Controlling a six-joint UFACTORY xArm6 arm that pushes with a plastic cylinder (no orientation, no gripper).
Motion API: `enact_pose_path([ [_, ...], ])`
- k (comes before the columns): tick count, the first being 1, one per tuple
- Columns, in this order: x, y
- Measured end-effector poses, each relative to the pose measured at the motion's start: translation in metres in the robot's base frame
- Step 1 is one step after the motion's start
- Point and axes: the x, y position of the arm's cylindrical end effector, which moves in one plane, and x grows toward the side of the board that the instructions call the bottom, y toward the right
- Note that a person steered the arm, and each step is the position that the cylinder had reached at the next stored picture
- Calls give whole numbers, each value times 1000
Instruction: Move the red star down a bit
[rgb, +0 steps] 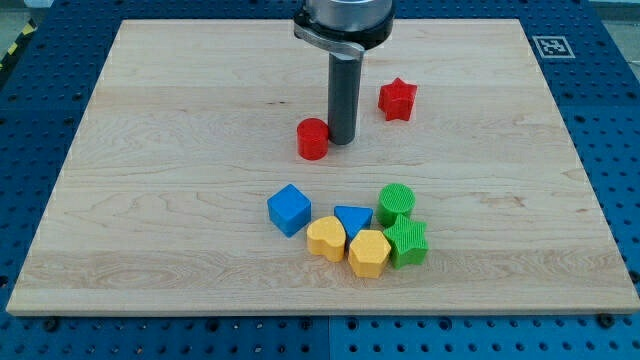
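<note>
Camera view shows no jaws fitted to the arm; a straight dark rod is carried instead, so nothing is held and no open or closed state applies. The tip (342, 140) is seen resting on the counter (150, 150), just beside the red cylinder (313, 139), at that cylinder's right in the view; whether the two touch cannot be told.

The red star (397, 99) is located up and to the view's right of the tip, near it but clearly apart. It lies on bare counter in the upper middle of the board. No long axis is presented by the star; its outline is roughly even all round.

Judgement: for the star to be pushed toward the view's bottom, the tip would have to be placed on the star's upper side first. A detour around the star's side is called for, since the tip is at present below it.

Further down from the tip, well apart, a cluster is grouped: a blue cube (289, 209), a blue triangle (352, 218), two yellow blocks (326, 238) (369, 252), a green cylinder (396, 202) and a green star (407, 242). The counter directly below the red star is unobstructed for a short push; the cluster would be met only on a long one.
</note>
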Motion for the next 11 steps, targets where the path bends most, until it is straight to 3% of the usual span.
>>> enact_pose_path([
  [2, 34, 70],
  [3, 40, 133],
  [5, 40, 146],
  [6, 45, 186],
  [9, 45, 189],
  [11, 9, 207],
])
